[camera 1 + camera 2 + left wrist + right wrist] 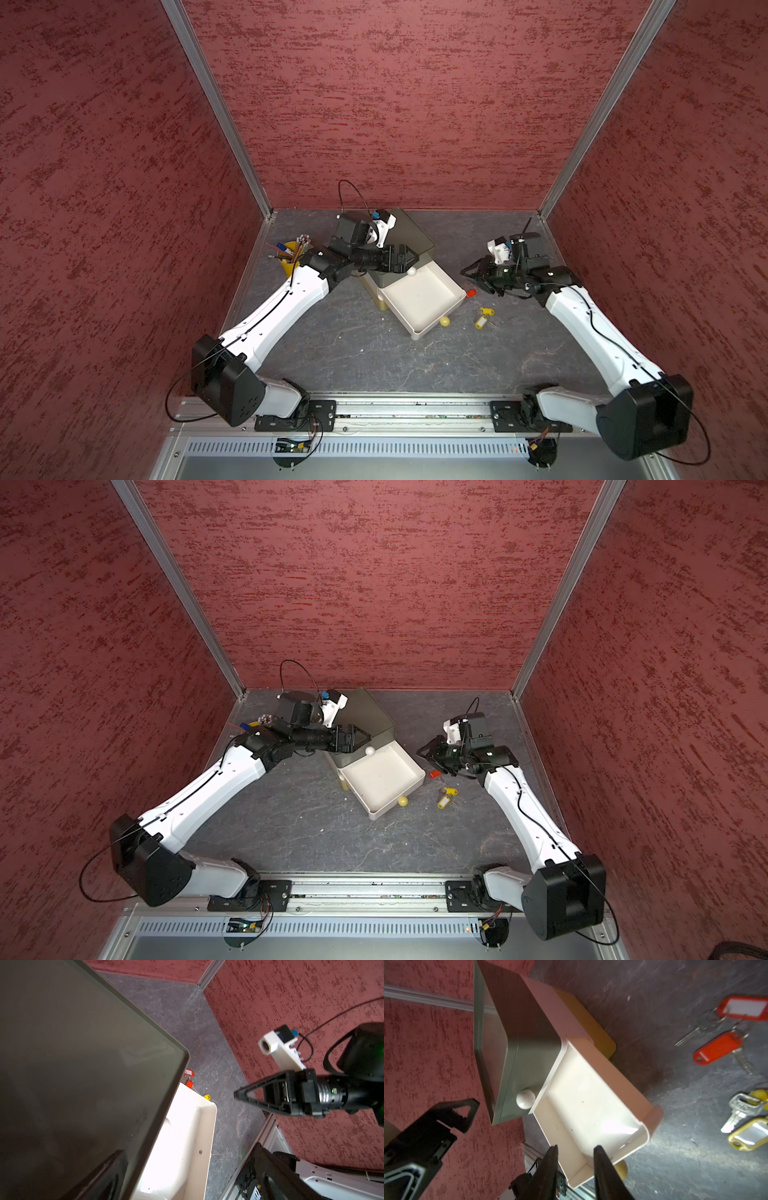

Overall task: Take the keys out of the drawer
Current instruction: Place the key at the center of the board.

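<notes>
Clock read in a top view, 12 toward the back wall, centred on the open white drawer [419, 301].

- The drawer stood pulled well out of the cabinet [409, 232]. Its floor was bare where seen; the back part under the cabinet top was hidden.
- The keys lay out on the table [374, 357]. Two red-tagged keys [718, 1048] were at 3 o'clock, just beside the drawer's side wall. Two yellow-tagged keys [481, 322] were at 4 o'clock, a little farther out. Four counted, none in any jaws.
- The right gripper [576, 1150] was at 2 o'clock, near the red tags, jaws partway apart with nothing between them.
- The left gripper [409, 257] was at 12 o'clock over the cabinet top, by the white knob [411, 272]. It hung above the top, its jaws wide open.
- The pencil cup [289, 259] was at 9 o'clock, well apart from the work.

Risks, as judged:
- The right wrist hung high over the red tags. A low swing back toward the drawer could sweep them against its wall or scatter them.
- The drawer was far out. A downward push on its front lip could tip it free or rock the cabinet, more so as the left gripper was not steadying it.
- The hidden back of the drawer went unchecked, so a key there could be missed.
- Both grippers were near the drawer mouth, so reaching in together could make them clash.
</notes>
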You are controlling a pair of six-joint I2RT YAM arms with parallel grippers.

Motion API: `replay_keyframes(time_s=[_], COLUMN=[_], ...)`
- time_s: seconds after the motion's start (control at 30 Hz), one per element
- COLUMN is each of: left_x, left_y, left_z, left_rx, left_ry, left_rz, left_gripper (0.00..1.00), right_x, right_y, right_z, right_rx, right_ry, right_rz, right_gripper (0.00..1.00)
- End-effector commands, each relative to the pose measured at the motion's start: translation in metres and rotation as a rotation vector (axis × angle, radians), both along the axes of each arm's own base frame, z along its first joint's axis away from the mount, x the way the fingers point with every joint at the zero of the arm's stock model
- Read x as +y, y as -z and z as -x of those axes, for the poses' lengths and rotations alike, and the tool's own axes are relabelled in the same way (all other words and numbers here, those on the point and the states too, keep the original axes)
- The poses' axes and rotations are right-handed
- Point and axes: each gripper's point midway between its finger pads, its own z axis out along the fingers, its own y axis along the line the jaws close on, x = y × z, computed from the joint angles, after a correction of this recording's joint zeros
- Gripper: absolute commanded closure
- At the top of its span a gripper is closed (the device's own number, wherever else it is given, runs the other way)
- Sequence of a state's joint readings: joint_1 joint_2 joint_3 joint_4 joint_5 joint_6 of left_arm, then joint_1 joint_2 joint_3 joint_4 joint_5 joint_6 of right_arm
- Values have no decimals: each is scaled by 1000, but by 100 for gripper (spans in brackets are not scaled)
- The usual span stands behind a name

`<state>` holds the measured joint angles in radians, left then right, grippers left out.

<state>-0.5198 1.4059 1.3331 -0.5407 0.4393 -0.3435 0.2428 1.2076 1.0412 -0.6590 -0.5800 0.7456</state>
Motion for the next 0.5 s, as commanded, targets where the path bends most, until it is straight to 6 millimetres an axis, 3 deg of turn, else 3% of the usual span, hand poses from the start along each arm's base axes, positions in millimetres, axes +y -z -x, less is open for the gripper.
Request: replay_keyframes(time_s=[0.0, 0.17, 0.3, 0.47], left_x=[5, 10, 11, 15], left_y=[-9, -4, 1, 5], left_z=[-9, -19, -23, -25], left_rx=[-7, 32, 62, 75], left_ry=[-4, -13, -18, -27], left_rz=[10, 9, -3, -16], left_gripper=[0, 0, 0, 0], right_x=[16, 21, 22, 21], right_y=[2, 13, 33, 56], right_z=[24, 54, 77, 94], right_rx=[39, 76, 135, 192], right_ry=[-53, -71, -78, -74], right_rz=[-40, -44, -50, -78], right_gripper=[66, 65, 65, 63])
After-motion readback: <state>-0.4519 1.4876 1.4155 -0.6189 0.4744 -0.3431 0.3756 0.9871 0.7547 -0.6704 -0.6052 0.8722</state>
